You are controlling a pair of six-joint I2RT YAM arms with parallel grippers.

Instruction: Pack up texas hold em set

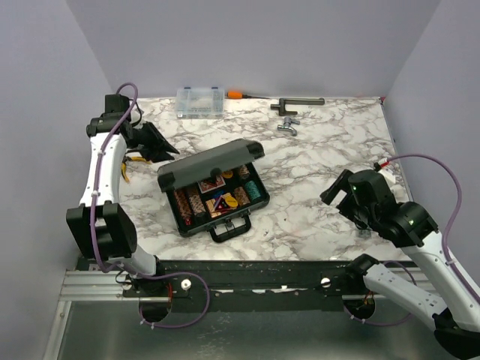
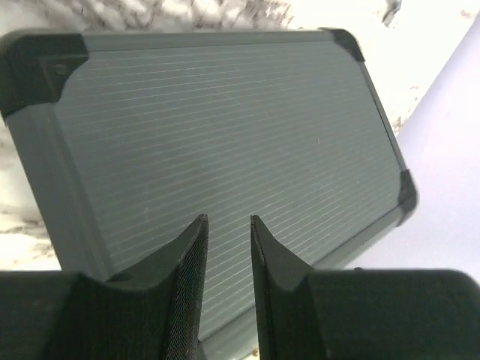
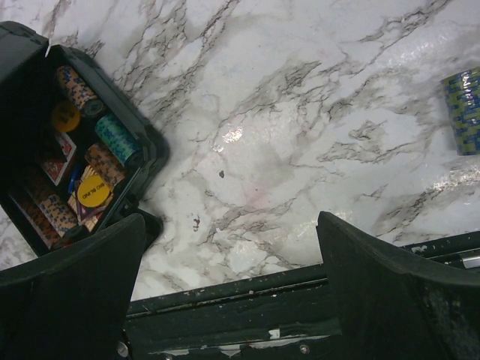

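Observation:
The black briefcase (image 1: pixel 225 206) lies at mid-table, its handle (image 1: pixel 231 227) towards me. Its grey ribbed lid (image 1: pixel 210 161) stands half raised. Inside are brown chip stacks (image 1: pixel 196 201), a teal stack (image 1: pixel 256 193), cards and a yellow disc (image 3: pixel 94 191). My left gripper (image 1: pixel 161 146) is behind the lid, its jaws a narrow gap apart and empty, pointing at the lid's outer face (image 2: pixel 225 127). My right gripper (image 1: pixel 337 187) hangs wide open and empty over bare table right of the case. A loose blue-green chip stack (image 3: pixel 465 112) lies on the table far right.
A clear organiser box (image 1: pixel 200 101), an orange-handled tool (image 1: pixel 238 94) and metal tools (image 1: pixel 296 103) lie along the back wall. Yellow-handled pliers (image 1: pixel 127 166) lie by the left arm. The black table rail (image 3: pixel 262 300) runs below the right gripper.

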